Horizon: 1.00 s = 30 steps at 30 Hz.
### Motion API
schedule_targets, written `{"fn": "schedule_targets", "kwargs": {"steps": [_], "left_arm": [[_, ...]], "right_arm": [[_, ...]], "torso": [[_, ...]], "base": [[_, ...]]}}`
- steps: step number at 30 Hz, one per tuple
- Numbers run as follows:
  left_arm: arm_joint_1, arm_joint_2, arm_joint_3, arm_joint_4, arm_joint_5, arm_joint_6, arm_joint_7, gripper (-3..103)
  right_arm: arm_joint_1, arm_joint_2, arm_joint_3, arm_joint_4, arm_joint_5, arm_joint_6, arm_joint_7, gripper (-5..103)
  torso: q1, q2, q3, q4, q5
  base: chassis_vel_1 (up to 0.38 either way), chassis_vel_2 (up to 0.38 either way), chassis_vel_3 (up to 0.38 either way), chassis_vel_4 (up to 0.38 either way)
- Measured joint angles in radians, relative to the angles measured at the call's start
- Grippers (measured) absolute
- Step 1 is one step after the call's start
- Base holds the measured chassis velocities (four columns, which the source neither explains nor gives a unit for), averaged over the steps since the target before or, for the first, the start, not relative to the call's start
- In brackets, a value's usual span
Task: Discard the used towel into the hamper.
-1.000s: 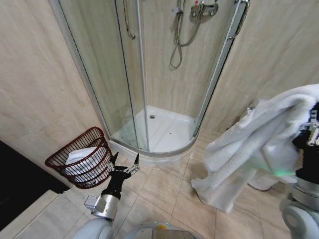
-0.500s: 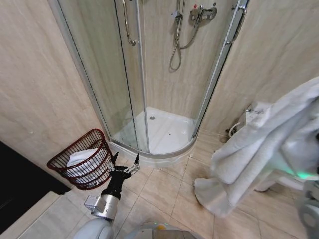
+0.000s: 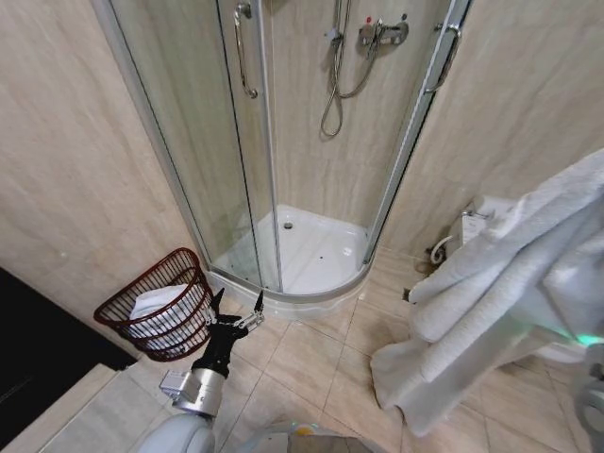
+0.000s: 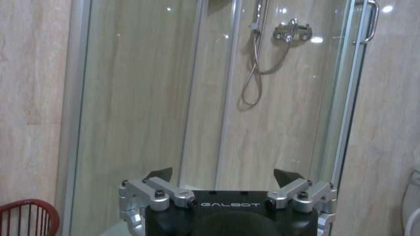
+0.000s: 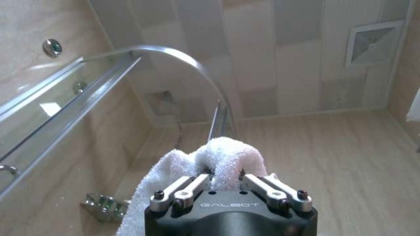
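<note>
A large white towel (image 3: 510, 293) hangs in folds at the right of the head view, its lower end trailing near the floor tiles. In the right wrist view my right gripper (image 5: 226, 179) is shut on a bunched fold of the towel (image 5: 220, 157). The hamper (image 3: 156, 307), a dark red wire basket with white cloth inside, stands on the floor at the lower left by the wall. My left gripper (image 3: 236, 311) is open just right of the hamper, low over the tiles; its fingers (image 4: 161, 174) stand apart with nothing between them, and the hamper's rim (image 4: 29, 206) shows beside it.
A curved glass shower enclosure (image 3: 302, 170) with a white tray (image 3: 311, 255) fills the corner ahead. A toilet (image 3: 481, 222) stands behind the towel at right. A dark cabinet (image 3: 38, 349) edges the lower left. Bare floor tiles (image 3: 311, 363) lie between hamper and towel.
The camera has shifted, so the shower and hamper sit slightly differently in view. The towel held by my right gripper has moved rightward toward the picture's edge. The left arm has not moved.
</note>
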Motion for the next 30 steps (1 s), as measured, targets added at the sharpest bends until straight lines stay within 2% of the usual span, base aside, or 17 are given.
{"fn": "schedule_targets", "kwargs": {"steps": [30], "left_arm": [[0.0, 0.0, 0.0, 0.0, 0.0, 0.0, 0.0, 100]], "right_arm": [[0.005, 0.001, -0.023, 0.0, -0.024, -0.027, 0.004, 10]], "torso": [[0.047, 0.122, 0.075, 0.0, 0.0]], "base": [[0.0, 0.0, 0.0, 0.0]]}}
